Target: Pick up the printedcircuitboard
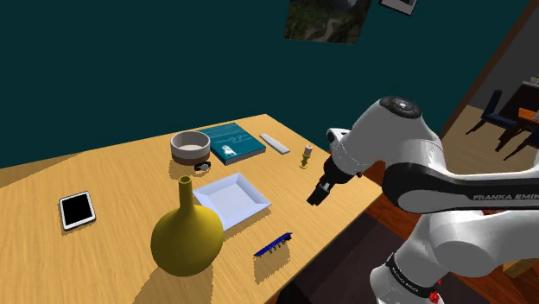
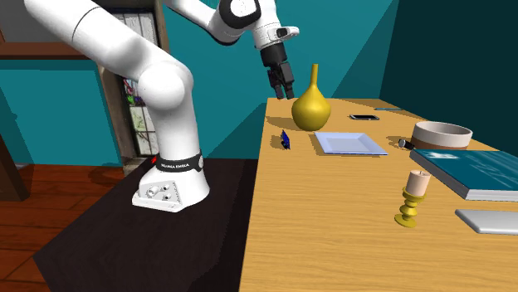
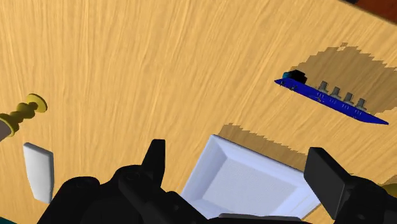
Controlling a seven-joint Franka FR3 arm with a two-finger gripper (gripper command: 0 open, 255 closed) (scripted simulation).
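Note:
The printed circuit board [image 1: 273, 244] is a thin blue strip with small dark parts on top. It lies on the wooden table near the edge facing the stand, between the yellow vase and the table's edge. The second exterior view shows the board [image 2: 285, 139] near the table's left edge, and the wrist view shows the board [image 3: 331, 98] beyond the right finger. My gripper [image 1: 317, 193] hangs in the air above the table edge, apart from the board and up and to its right in the shoulder view. The gripper [image 3: 238, 162] is open and holds nothing; the gripper [image 2: 283, 83] points downward.
A yellow vase [image 1: 187, 233] and a white square tray [image 1: 231, 199] stand close to the board. Farther back are a bowl [image 1: 190, 144], a teal book [image 1: 229, 141], a candlestick [image 1: 307, 155], a white slab [image 1: 274, 142] and a tablet [image 1: 77, 209].

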